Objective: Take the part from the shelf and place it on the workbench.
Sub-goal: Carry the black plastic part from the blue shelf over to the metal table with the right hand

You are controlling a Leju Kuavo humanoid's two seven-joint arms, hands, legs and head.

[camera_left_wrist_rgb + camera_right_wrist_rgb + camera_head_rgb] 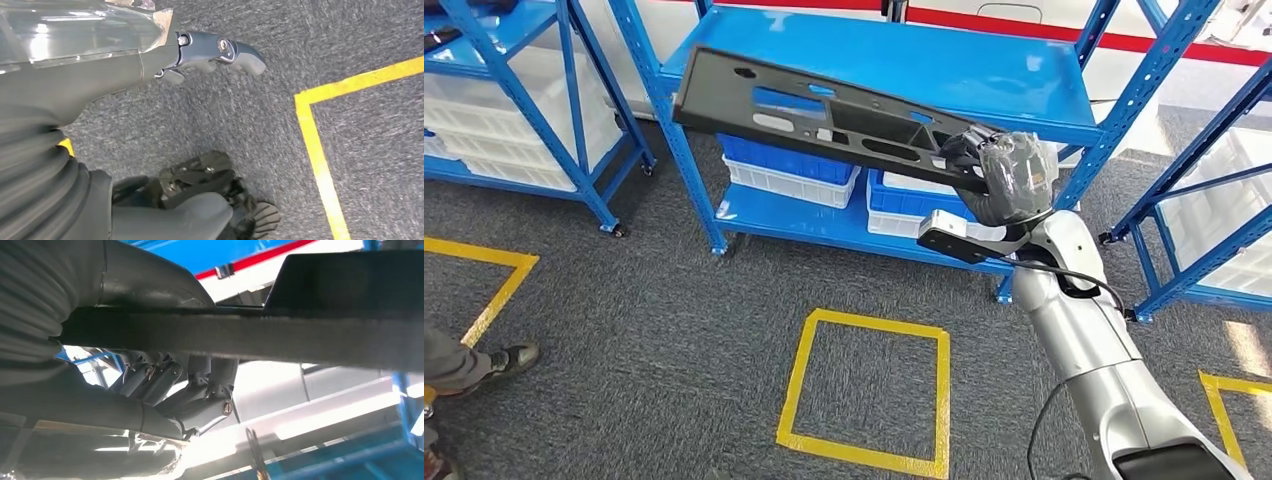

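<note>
Right hand (1009, 175) is gripping the right end of the long black part (824, 115), holding it tilted in the air just before the blue shelf (944, 70). Left hand (200, 57) is hanging above the carpet, fingers curled, holding nothing.

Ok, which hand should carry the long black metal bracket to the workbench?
Right. The right hand already grips the long black metal bracket by one end, above the blue shelf; the left hand hangs over carpet.

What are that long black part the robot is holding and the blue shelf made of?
The black part looks like stamped sheet metal with a matte dark coating: thin, flat, with punched slots. The blue shelf looks like glossy painted steel, judging by reflections and perforated uprights. Neither is certain.
</note>
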